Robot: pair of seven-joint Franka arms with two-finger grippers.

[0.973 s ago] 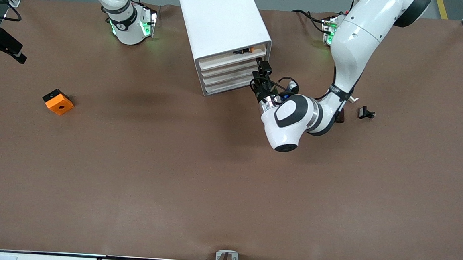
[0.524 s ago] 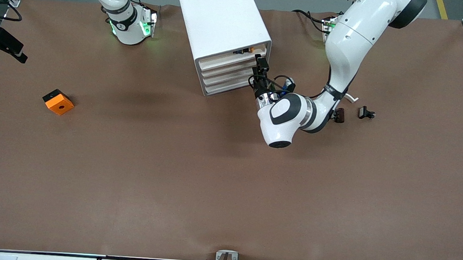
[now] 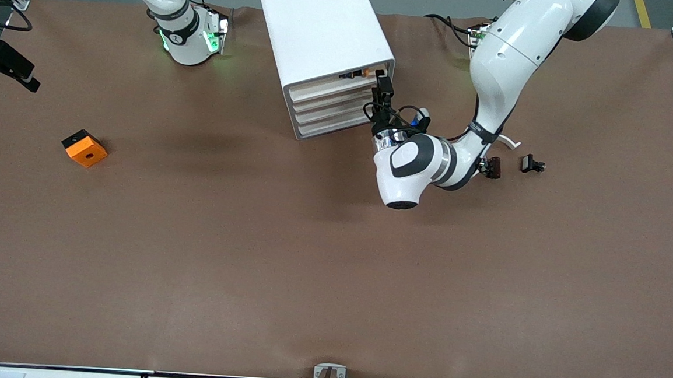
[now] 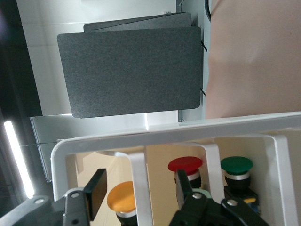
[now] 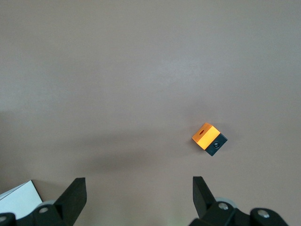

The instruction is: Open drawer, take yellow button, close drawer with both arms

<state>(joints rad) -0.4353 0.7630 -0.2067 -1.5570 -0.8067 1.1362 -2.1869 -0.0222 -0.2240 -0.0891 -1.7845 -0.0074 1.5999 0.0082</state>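
The left tool point(image 4: 136, 200) has moved up to the open top drawer point(image 3: 343, 79), fingers spread around the orange button point(image 4: 121, 199) inside. The right tool point(image 5: 136, 197) waits open.

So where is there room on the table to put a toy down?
The brown table lies bare nearer the camera than the orange block. It is crowded where the left gripper meets the white drawer cabinet, and beside the small black clips.
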